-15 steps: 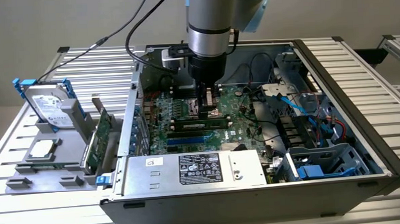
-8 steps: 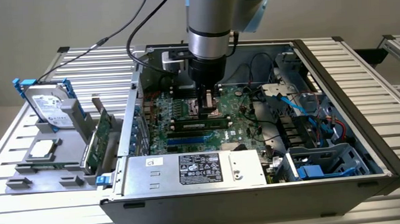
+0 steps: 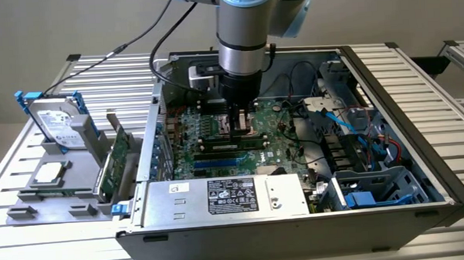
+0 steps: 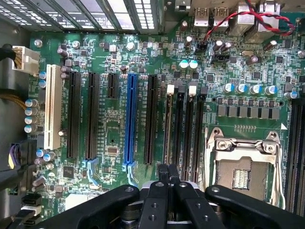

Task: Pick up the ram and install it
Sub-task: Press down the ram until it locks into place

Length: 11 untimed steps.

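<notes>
Dark-green slim ram stick (image 3: 234, 143) lay in a slot on the green motherboard (image 4: 114, 133), beside its metal CPU socket (image 4: 243, 162). My hand (image 3: 238, 125), fingers pressed together, needed straight, even downward pressure, I judged.

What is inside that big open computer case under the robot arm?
Inside the case lie a green motherboard with slots, blue cables, a drive cage and a silver power supply. The gripper covers part of the board.

green motherboard (image 4: 119, 138), one blue slot (image 4: 130, 119), a white slot (image 4: 52, 107), black fingers (image 4: 167, 174)
</notes>
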Available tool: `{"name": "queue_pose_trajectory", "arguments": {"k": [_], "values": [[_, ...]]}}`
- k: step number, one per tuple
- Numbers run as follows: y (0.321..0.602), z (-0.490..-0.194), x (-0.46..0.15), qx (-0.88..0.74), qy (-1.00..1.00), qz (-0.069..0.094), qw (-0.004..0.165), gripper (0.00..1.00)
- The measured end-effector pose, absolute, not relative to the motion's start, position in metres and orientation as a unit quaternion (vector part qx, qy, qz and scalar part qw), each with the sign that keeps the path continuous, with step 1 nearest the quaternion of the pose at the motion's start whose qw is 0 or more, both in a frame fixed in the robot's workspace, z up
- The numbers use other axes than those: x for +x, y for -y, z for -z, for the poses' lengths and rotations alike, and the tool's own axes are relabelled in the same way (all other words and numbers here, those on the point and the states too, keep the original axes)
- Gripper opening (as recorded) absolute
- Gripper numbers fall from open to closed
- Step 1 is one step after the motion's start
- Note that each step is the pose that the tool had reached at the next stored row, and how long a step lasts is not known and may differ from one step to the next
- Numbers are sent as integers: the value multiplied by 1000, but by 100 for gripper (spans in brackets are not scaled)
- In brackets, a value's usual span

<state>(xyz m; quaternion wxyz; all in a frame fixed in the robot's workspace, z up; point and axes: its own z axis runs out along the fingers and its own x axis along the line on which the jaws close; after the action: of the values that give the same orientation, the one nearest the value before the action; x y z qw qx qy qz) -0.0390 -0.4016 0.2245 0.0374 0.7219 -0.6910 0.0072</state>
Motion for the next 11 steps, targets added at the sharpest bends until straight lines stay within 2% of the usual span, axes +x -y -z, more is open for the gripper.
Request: {"name": "queue_pose_trajectory", "arguments": {"k": [4, 11], "values": [[401, -224, -39, 722, 691, -7, 37, 11], [401, -245, -39, 722, 691, -7, 37, 11]]}}
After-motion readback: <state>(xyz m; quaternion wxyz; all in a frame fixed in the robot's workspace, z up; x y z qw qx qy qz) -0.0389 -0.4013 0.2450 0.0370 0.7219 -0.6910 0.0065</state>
